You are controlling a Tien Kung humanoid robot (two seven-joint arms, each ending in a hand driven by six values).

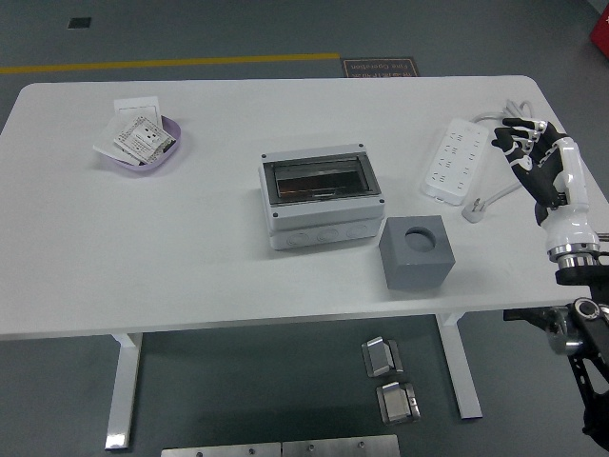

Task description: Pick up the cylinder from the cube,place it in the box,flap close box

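A grey cube (417, 251) with a round hole in its top stands near the table's front edge, right of centre. I see no cylinder standing out of it. The grey box (321, 198) sits at mid-table, just left of and behind the cube, with its dark see-through flap down. My right hand (528, 148) hovers at the table's right edge, over the power strip's cable, well to the right of the cube. Its fingers are loosely bent and hold nothing. The left arm is out of view.
A white power strip (455, 171) with its plug (474, 209) and coiled cable (509, 114) lies at the right. A purple bowl (143, 145) of white cards sits at the far left.
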